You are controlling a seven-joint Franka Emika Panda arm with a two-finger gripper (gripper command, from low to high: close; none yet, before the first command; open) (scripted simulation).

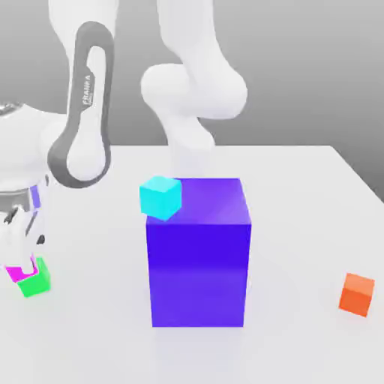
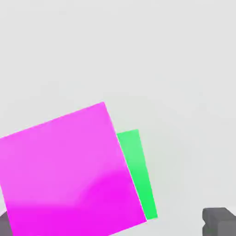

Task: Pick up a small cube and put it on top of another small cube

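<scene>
four small cubes, one big block on white table. landmark: big blue-purple block, mid-table. cyan cube: one, at block's upper corner on exterior view's left. orange cube: one, on table well off block toward exterior view's right. green cube: one, well off block toward exterior view's left. magenta cube: one, sitting skewed on green cube, overhanging it. tool just above that pair; cannot tell its spread, not visibly gripping.
</scene>
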